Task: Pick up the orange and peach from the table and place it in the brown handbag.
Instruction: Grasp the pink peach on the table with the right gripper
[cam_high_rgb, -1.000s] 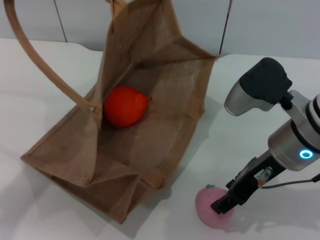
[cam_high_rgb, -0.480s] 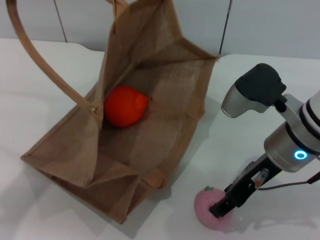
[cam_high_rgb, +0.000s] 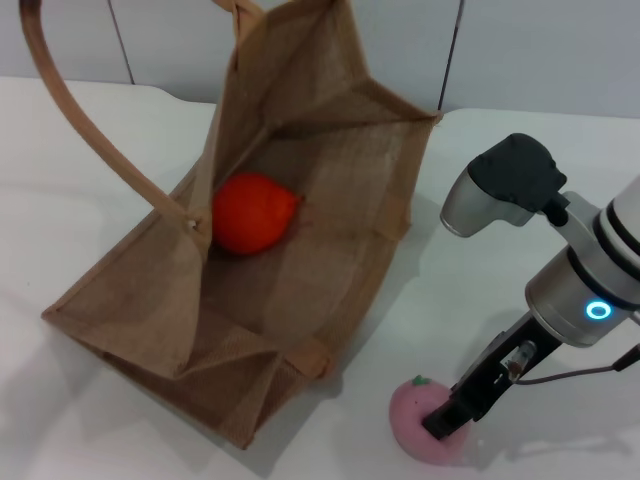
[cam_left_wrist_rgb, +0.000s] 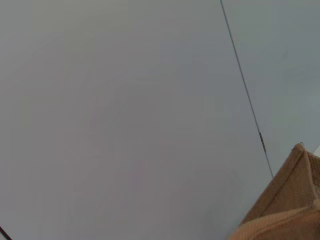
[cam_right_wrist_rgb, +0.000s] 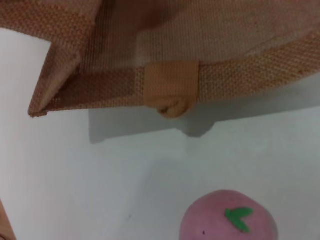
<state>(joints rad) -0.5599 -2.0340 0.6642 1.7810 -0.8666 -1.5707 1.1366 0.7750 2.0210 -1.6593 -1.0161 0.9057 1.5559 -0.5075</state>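
On the white bench (cam_high_rgb: 90, 160), near its front edge: pale pink matte roundish toy peach (cam_high_rgb: 425, 425) with green stem nub, sitting just beside the near corner of the big tan-brown woven jute handbag (cam_high_rgb: 330, 200). Lying open on its side, long loop handle arching up at the left. Already resting inside against the bag wall: bright orange-red smooth toy orange (cam_high_rgb: 252, 212).

Reaching down onto the peach: right gripper (cam_high_rgb: 447, 420), dark fingers (cam_high_rgb: 445, 415) touching its right side. Fingers clenched or spread: cannot tell, tips hidden against the fruit. Right wrist view showing only peach top and bag trim.

Left gripper not showing anywhere; left wrist camera pointing at blank wall and a corner of the bag.

Risks, judging from here: contacting the peach off-centre, so squeezing a smooth round fruit likely pushing it sideways or rolling it toward the bench edge. Also carrying low toward the bag possibly snagging the raised trim or nudging the floppy bag, shaking the orange loose.
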